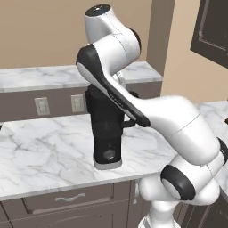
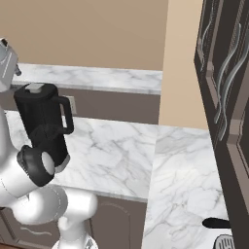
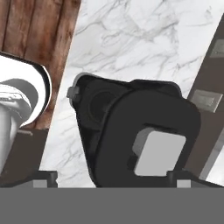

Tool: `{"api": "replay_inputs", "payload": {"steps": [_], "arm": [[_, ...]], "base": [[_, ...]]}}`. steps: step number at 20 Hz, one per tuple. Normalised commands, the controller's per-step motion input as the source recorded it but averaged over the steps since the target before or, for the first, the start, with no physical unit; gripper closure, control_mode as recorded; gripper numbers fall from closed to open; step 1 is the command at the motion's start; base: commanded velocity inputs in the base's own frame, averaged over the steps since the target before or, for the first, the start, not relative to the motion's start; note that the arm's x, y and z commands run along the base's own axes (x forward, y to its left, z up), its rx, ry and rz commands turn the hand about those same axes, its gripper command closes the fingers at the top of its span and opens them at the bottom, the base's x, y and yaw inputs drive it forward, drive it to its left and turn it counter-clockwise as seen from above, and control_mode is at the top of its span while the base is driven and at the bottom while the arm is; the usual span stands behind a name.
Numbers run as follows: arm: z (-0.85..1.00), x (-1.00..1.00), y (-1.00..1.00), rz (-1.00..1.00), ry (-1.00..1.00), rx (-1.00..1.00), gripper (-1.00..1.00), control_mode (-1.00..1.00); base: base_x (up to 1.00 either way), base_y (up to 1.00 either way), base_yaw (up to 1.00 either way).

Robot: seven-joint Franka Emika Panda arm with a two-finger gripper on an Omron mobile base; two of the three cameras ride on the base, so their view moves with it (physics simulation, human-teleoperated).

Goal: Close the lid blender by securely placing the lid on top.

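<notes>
Tabletop (image 1: 44,147): marble, carrying the blender (image 1: 107,133)
Lid (image 3: 151,131): sits on the jar, looks seated
Pincer (image 3: 111,179): above lid, fingers spread, released
Left: pull away

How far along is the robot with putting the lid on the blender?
Nearly done, it seems. The lid already sits on top of the blender, its grey knob showing in the right base view and the hand view. The hand hovers just above it, fingertips apart and clear of the lid. Probably left: checking the lid is seated firmly, then pulling the arm away.
</notes>
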Motion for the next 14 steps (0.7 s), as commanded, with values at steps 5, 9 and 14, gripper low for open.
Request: {"api": "replay_inputs", "payload": {"steps": [5,9,14], "arm": [[0.02,-0.64,-0.45,0.0,-0.13,0.05,-1.0,-1.0],[0.0,-0.36,-0.51,0.0,-0.25,0.02,-1.0,-1.0],[0.0,-0.3,-0.46,0.0,-0.27,0.0,-1.0,-1.0]], "base": [[0.0,0.0,0.0],[0.0,0.0,0.0],[0.0,0.0,0.0]]}}
